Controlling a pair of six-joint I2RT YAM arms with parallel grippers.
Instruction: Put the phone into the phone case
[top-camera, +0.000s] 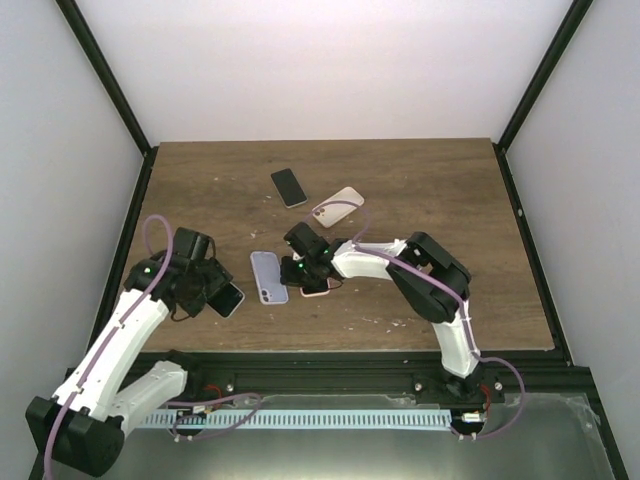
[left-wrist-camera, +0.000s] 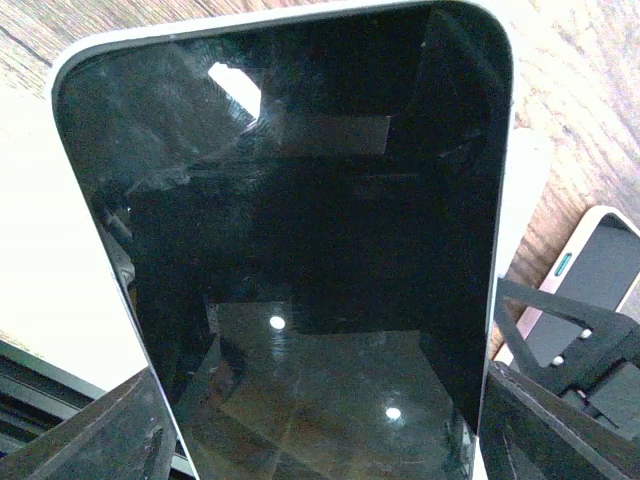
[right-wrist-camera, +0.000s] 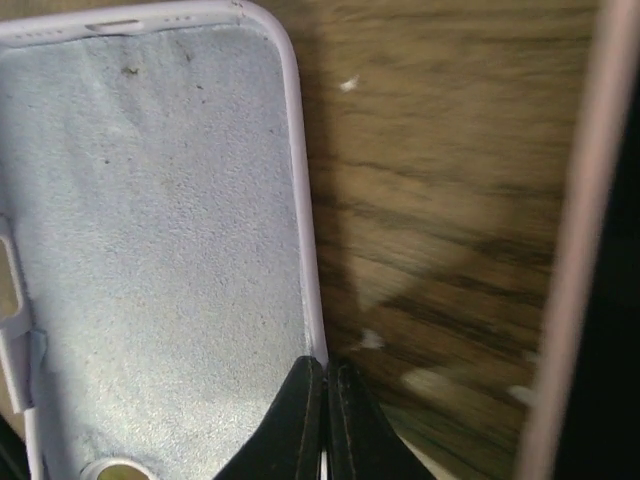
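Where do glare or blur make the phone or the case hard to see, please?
Left wrist: the phone mirrors bright spots and dark shapes on its screen. Right wrist: the lilac case lining is sharp, the pink edge at right blurred. Top external: even light, no glare.

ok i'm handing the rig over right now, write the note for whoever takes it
Left gripper: shut on the phone, screen facing its wrist camera.
Right gripper: shut, tips at the rim of the phone case; can't tell if it truly pinches it.
The phone case lies open side up on the table, nothing in it.
Done: phone gripped.
Left: seat the phone in the phone case.
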